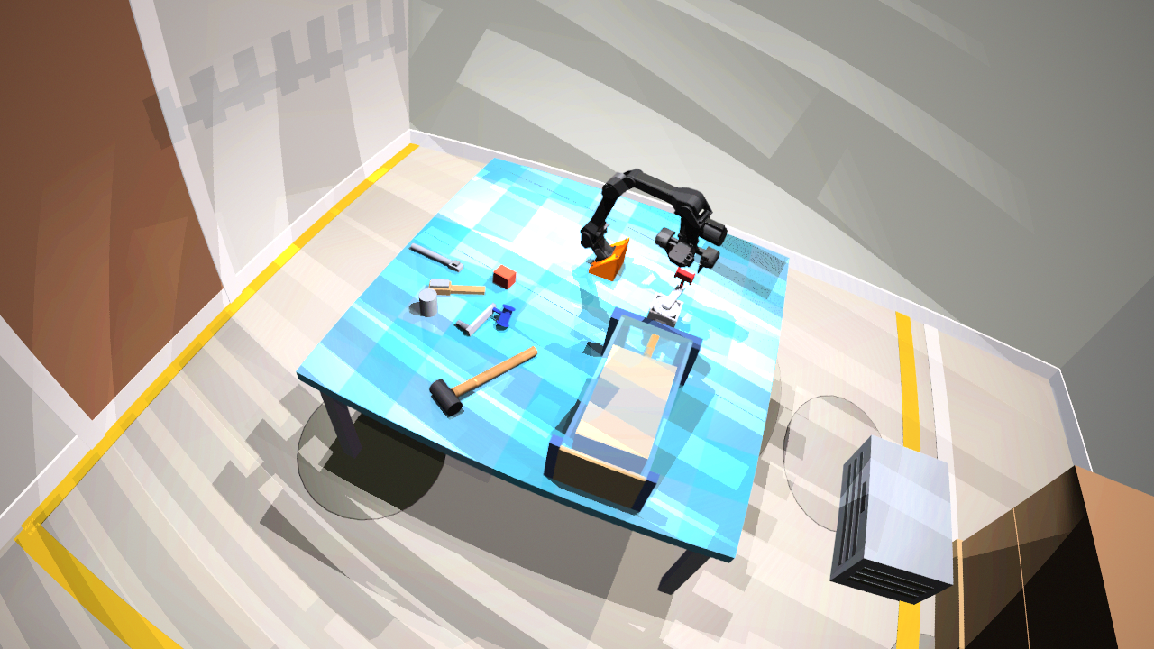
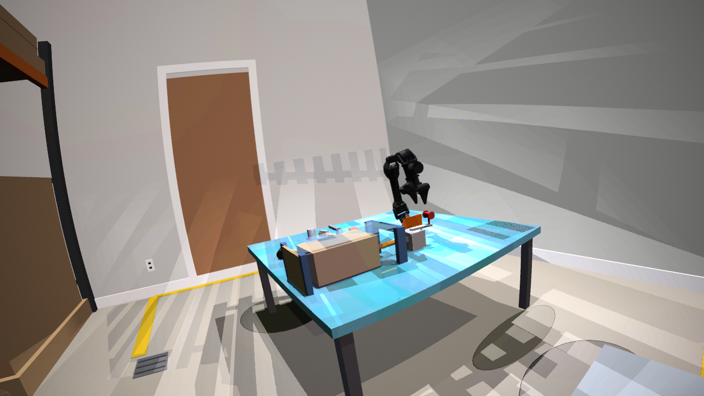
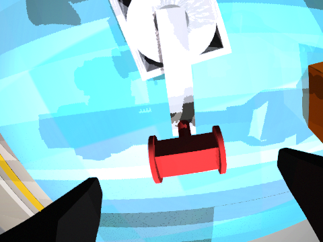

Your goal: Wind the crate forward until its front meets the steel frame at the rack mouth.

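Observation:
The crate (image 1: 627,391) (image 2: 344,257) sits flat inside the clear-panelled cubby. A gap separates its front from the blue steel frame (image 1: 691,357) (image 2: 401,246). The orange strap (image 1: 652,345) (image 2: 388,244) runs from it toward the winch (image 1: 663,315) (image 2: 416,240) (image 3: 206,20). The winch handle's pale arm (image 1: 672,298) (image 3: 180,77) lies across the winch top, its key end over the hole; the key itself is hidden. Its red grip (image 1: 684,277) (image 2: 428,215) (image 3: 188,163) stands up at the outer end. My gripper (image 1: 684,264) (image 2: 419,202) (image 3: 193,174) is open and empty above the red grip.
An orange wedge (image 1: 609,260) (image 2: 412,220) (image 3: 315,101) stands by the arm's base. A blue-gripped crank (image 1: 504,315), red block (image 1: 504,277), grey cylinder (image 1: 427,302), wooden-handled hammer (image 1: 463,288), wrench (image 1: 435,256) and black mallet (image 1: 445,397) lie across the bench from the winch.

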Controlling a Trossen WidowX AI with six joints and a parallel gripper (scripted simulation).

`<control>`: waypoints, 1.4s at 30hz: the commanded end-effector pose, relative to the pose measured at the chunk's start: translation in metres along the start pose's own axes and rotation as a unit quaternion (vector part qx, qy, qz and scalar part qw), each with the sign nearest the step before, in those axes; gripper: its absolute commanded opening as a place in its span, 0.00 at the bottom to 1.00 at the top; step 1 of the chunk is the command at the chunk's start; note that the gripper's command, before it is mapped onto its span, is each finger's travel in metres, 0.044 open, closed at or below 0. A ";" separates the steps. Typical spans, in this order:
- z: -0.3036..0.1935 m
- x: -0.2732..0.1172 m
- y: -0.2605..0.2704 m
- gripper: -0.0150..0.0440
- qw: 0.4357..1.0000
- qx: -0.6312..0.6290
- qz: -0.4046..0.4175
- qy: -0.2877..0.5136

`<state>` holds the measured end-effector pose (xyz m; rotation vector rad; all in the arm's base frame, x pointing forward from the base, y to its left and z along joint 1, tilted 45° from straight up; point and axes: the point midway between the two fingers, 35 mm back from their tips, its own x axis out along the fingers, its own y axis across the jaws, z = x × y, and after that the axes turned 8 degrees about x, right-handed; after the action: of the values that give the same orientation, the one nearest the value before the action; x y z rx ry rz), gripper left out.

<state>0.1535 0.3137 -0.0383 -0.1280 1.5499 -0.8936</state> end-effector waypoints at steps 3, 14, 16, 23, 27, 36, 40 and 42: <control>0.001 -0.002 0.000 1.00 1.000 0.001 0.002 -0.003; 0.000 -0.001 0.000 0.82 1.000 0.000 0.001 0.000; 0.000 -0.001 0.000 0.73 1.000 0.000 0.001 0.000; 0.000 -0.001 0.000 0.42 1.000 0.000 0.001 0.000; 0.000 -0.001 0.000 0.25 1.000 0.000 0.001 0.000; 0.000 -0.001 0.000 0.25 1.000 0.000 0.001 0.000; 0.000 -0.001 0.000 0.25 1.000 0.000 0.001 0.000; 0.000 -0.001 0.000 0.25 1.000 0.000 0.001 0.000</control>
<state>0.1537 0.3143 -0.0381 -0.1266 1.5496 -0.8920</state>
